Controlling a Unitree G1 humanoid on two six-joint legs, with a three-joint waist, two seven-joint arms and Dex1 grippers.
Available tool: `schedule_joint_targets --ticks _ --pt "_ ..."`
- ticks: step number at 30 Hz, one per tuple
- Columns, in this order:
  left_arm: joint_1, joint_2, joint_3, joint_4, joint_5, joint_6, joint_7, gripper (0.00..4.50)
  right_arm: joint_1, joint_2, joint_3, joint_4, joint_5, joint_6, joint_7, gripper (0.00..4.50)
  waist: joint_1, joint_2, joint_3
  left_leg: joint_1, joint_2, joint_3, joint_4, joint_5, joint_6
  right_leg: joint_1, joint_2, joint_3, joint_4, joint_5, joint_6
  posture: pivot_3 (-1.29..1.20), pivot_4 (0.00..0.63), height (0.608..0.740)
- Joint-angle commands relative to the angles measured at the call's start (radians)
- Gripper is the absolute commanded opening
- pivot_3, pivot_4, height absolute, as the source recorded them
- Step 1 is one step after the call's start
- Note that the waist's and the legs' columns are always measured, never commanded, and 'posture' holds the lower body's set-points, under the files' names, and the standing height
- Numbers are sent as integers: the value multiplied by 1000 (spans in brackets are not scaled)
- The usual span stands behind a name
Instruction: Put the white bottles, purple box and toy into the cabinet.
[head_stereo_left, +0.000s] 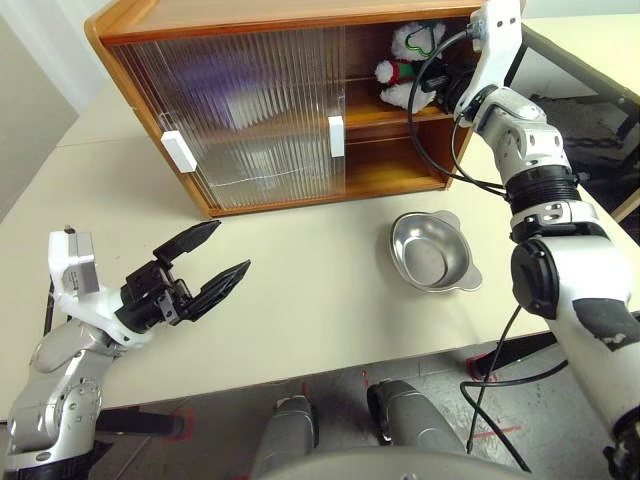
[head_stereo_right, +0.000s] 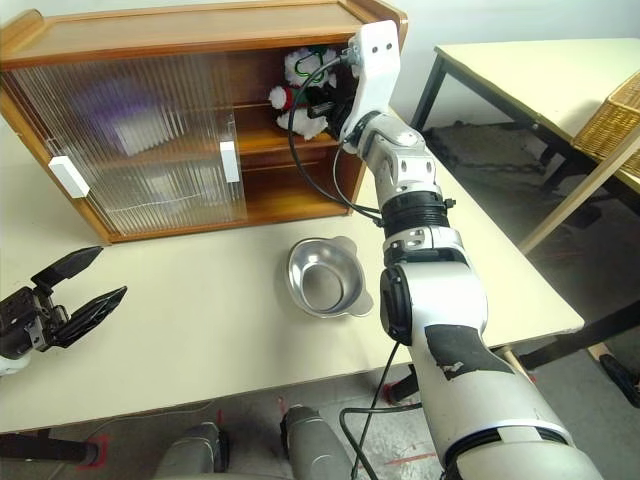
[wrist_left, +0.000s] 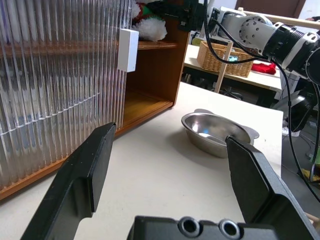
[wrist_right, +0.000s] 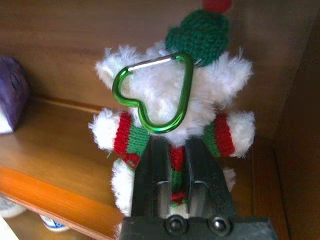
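The cabinet (head_stereo_left: 250, 18) stands at the back of the table, both ribbed doors slid left and its right side open. The toy (head_stereo_left: 405, 55), a white plush with a green hat and red-green scarf, sits on the upper shelf in that opening, a green heart-shaped clip (wrist_right: 155, 95) on it. My right gripper (wrist_right: 177, 145) reaches into the shelf, its fingers close together with the toy's scarf pinched between them. The purple box (wrist_right: 11, 95) lies further along the same shelf. A white bottle (wrist_right: 50, 222) peeks out below the shelf board. My left gripper (head_stereo_left: 230, 248) hovers open over the table's near left, holding nothing.
A shallow metal dish (head_stereo_left: 432, 252) with handles sits on the table in front of the cabinet's open side. White block handles (head_stereo_left: 336, 136) stick out from the doors. A second table with a wicker basket (head_stereo_right: 615, 115) stands to the right.
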Motion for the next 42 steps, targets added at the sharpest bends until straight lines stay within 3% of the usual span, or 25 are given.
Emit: schedule_joint_targets --ticks 1,8,9,18,30,32,39,42 --pt "10 4 15 11 9 -11 -8 4500 -18 -1 -4 7 -8 -2 11 1746 0 0 0 0 0 0 0 0 0 0 0 0 0 0 0 -143 75 740" --pt "9 -2 3 19 13 -17 -9 4500 -18 -31 -8 -6 -19 -3 12 4305 -1 0 0 0 1 0 0 0 0 0 0 0 0 0 0 -154 78 740" --pt "6 -2 1 23 13 -17 -10 4500 -18 -37 -8 -7 -19 -3 14 4458 0 0 0 0 1 0 0 0 0 0 0 0 0 0 0 -154 78 740" --pt "1 -3 -2 26 13 -17 -13 4500 2 -85 -6 -97 -6 66 75 4458 7 0 0 -2 1 0 1 0 0 -1 0 0 -1 0 0 -157 84 740" --pt "7 -8 -1 39 13 -25 -24 4500 287 -376 14 -662 334 720 600 4458 12 -2 1 0 0 4 2 -2 -2 2 1 0 -1 -4 2 -168 90 740" --pt "5 -7 -3 42 12 -25 -27 4500 344 -435 30 -708 359 773 656 4458 12 -2 1 4 0 4 2 -2 -1 5 1 1 -1 -9 12 -171 92 740" --pt "13 -2 3 41 7 -21 -36 4500 522 -557 28 -749 387 897 695 4458 9 -2 2 8 -1 4 4 -1 -1 10 2 2 0 -10 14 -170 98 740" --pt "20 -2 8 39 5 -20 -38 4500 582 -558 26 -717 330 831 630 4458 9 -2 3 8 -1 3 3 -1 -1 10 2 1 0 -11 14 -172 105 740"
